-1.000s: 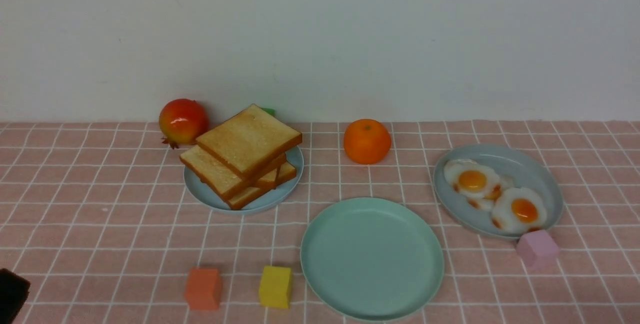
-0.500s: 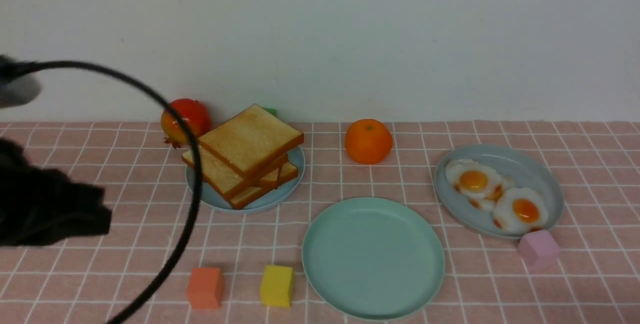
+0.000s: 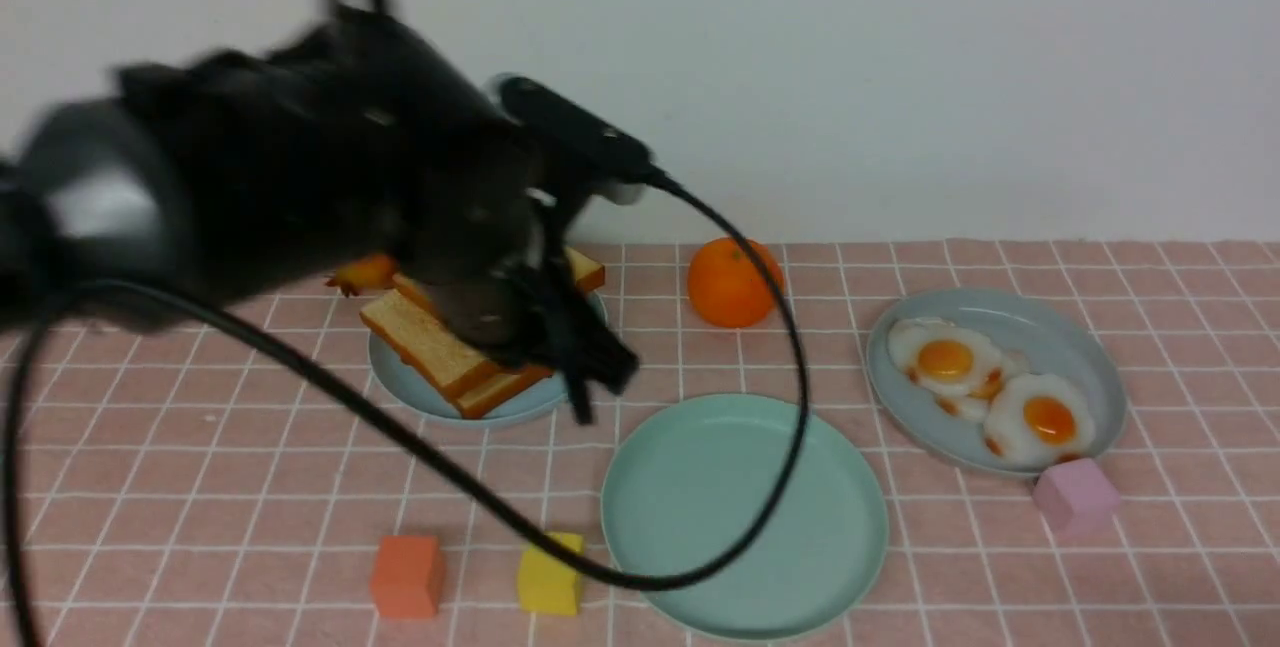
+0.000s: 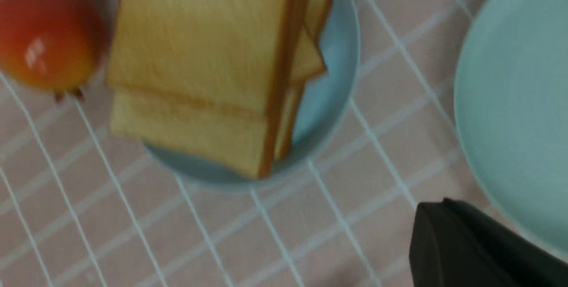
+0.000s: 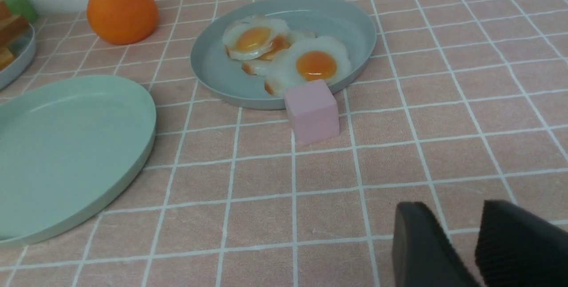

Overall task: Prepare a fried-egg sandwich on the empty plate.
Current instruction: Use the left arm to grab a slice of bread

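A stack of tan toast slices (image 3: 430, 342) (image 4: 195, 56) lies on the pale blue plate (image 3: 400, 379) (image 4: 333, 78). My left gripper (image 3: 592, 374) (image 4: 439, 209) hangs shut and holds nothing, high above the table between that plate and the mint-green one, apart from the toast. The arm hides the stack's top in the front view. The empty mint-green plate (image 3: 745, 517) (image 4: 514, 100) (image 5: 66, 145) sits front centre. Fried eggs (image 3: 945, 359) (image 5: 253, 38) lie on the grey-blue plate (image 3: 1060, 329) (image 5: 337, 16) at the right. My right gripper (image 5: 452, 209) stands open over bare cloth, nothing between its fingers.
An orange (image 3: 733, 282) (image 5: 122, 12) stands at the back centre. A red pomegranate (image 4: 49, 38) is beside the toast plate. A pink cube (image 3: 1075, 497) (image 5: 313, 112) touches the egg plate's near rim. Orange (image 3: 405, 577) and yellow (image 3: 548, 574) cubes sit front left. The left arm's cable (image 3: 795, 377) loops over the mint plate.
My left arm has swung in from the left edge to above the gap between the toast and mint plates, and its gripper has shut. Plates, food and cubes have not moved.
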### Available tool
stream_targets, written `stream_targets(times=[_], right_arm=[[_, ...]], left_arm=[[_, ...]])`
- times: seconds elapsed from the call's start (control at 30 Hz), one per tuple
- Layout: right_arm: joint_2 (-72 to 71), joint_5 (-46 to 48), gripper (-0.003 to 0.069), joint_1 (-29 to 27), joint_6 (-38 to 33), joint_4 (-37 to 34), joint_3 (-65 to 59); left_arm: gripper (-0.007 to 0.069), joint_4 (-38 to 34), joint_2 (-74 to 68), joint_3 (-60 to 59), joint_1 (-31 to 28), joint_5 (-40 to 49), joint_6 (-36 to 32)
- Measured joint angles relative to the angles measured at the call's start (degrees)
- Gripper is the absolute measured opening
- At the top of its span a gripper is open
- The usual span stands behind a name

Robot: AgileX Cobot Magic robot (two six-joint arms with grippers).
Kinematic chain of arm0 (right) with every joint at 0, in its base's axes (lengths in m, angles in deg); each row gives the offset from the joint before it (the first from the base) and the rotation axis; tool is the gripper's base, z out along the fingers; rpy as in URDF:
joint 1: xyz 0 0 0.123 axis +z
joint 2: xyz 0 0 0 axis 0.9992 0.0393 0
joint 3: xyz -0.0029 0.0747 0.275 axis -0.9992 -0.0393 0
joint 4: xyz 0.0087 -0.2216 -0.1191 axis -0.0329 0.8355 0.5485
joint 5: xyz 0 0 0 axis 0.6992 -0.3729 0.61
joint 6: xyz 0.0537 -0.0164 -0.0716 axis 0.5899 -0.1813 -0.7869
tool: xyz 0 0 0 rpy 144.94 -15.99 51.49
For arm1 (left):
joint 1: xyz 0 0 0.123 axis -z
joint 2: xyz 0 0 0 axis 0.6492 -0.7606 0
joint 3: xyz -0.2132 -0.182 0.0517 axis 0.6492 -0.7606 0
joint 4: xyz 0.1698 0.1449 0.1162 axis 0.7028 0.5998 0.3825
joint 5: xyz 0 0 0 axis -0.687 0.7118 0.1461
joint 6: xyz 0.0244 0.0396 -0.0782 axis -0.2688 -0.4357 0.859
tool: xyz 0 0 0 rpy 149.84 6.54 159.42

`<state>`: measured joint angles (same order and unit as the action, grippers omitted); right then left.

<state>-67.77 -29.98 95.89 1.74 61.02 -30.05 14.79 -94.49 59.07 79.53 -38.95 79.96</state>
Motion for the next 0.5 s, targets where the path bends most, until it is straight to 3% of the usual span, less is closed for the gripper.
stream_targets(times=[0.13,0.33,0.5], right_arm=[[0.00,0.00,0.0239,0.00,0.00,0.00,0.00],[0.00,0.00,0.0239,0.00,0.00,0.00,0.00],[0.00,0.00,0.0239,0.00,0.00,0.00,0.00]], left_arm=[[0.0013,7.43,-4.27,2.91,0.43,-1.70,6.31],[0.0058,10.31,-11.19,9.60,0.38,-2.20,7.02],[0.0275,13.54,-17.86,15.04,0.38,-1.95,8.16]])
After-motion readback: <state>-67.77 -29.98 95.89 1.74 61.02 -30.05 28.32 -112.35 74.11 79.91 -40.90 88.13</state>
